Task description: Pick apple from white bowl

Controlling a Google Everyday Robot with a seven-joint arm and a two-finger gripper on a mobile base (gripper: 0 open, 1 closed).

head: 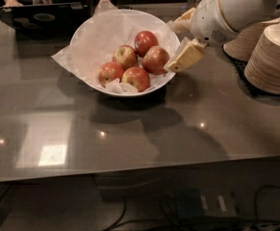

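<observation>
The white bowl (97, 85), lined with crumpled white paper, stands at the back middle of the dark table. Several apples lie in it. The largest apple (155, 60), dull red-orange, lies at the bowl's right side, beside a shinier deep-red apple (146, 42) and a yellower one (125, 57). My gripper (182, 40) is at the bowl's right rim, just right of the large apple and not touching it. It is open and empty: one beige finger (186, 57) is low by the rim, the other is higher behind it.
Stacks of beige disposable plates (274, 57) stand at the right, close beside my arm. A dark laptop (38, 16) lies at the back left, with a person's hands behind it. The table's front edge runs across the lower view, with cables below.
</observation>
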